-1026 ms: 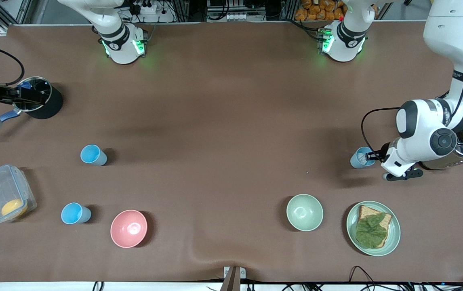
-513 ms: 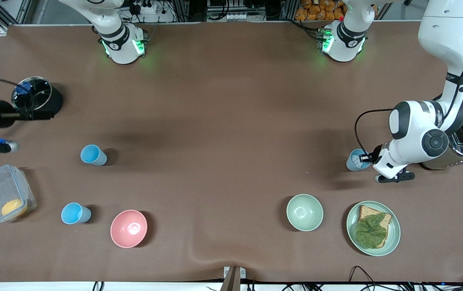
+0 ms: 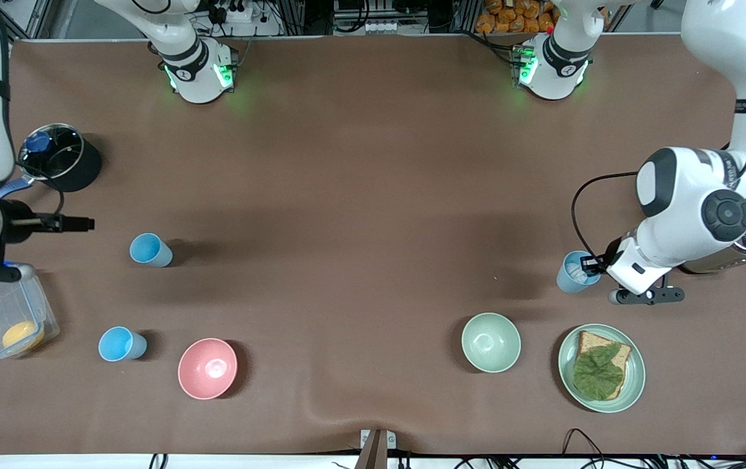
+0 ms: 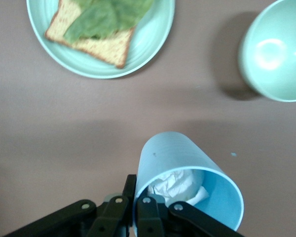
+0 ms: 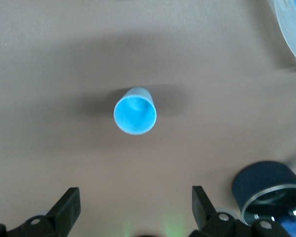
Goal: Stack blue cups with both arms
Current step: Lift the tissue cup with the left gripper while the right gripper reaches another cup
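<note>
left pincer (image 3: 589, 263) reaching straight down, clamped on a blue cup's (image 3: 571, 273) rim, right pincer (image 3: 88, 224) spread wide beside another blue cup (image 3: 149, 250)

Bare table (image 3: 347, 228) lies between the cups; pink bowl (image 3: 207, 368) crowds one.

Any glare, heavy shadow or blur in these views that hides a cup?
Front view: even light, soft shadows beside each light sky-blue plastic cup; green base-light glow only. Left wrist view: glare spot inside the pale-green bowl; held light sky-blue cup sharp. Right wrist view: slightly soft, cup plainly visible.
</note>
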Controlling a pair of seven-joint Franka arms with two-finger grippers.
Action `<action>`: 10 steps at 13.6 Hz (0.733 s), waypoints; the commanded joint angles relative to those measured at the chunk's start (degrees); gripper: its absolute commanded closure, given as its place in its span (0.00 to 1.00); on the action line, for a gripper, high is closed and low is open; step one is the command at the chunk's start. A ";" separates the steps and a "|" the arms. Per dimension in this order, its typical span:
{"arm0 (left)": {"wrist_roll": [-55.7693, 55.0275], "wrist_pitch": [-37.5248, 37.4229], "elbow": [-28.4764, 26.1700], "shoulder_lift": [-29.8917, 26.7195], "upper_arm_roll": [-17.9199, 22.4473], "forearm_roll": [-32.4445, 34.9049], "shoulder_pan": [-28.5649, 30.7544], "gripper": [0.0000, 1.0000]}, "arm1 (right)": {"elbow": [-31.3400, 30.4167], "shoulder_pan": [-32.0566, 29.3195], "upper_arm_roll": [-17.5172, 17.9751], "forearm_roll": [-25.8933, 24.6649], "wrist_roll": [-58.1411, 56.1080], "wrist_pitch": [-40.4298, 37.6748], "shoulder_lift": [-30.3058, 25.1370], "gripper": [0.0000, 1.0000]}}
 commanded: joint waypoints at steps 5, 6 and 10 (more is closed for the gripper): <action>-10.43 -8.28 7.69 -0.69 -7.78 -1.04 -0.38 1.00 | -14.62 -0.79 0.16 0.00 -0.09 21.18 2.78 0.00; -10.79 -9.16 8.13 -1.57 -8.75 -1.13 -0.47 1.00 | -14.54 -1.14 0.16 0.00 -0.09 22.24 4.45 0.00; -17.19 -11.98 9.28 -2.72 -11.74 -1.04 -0.55 1.00 | -17.42 -1.75 0.25 0.17 -1.75 24.79 8.42 0.00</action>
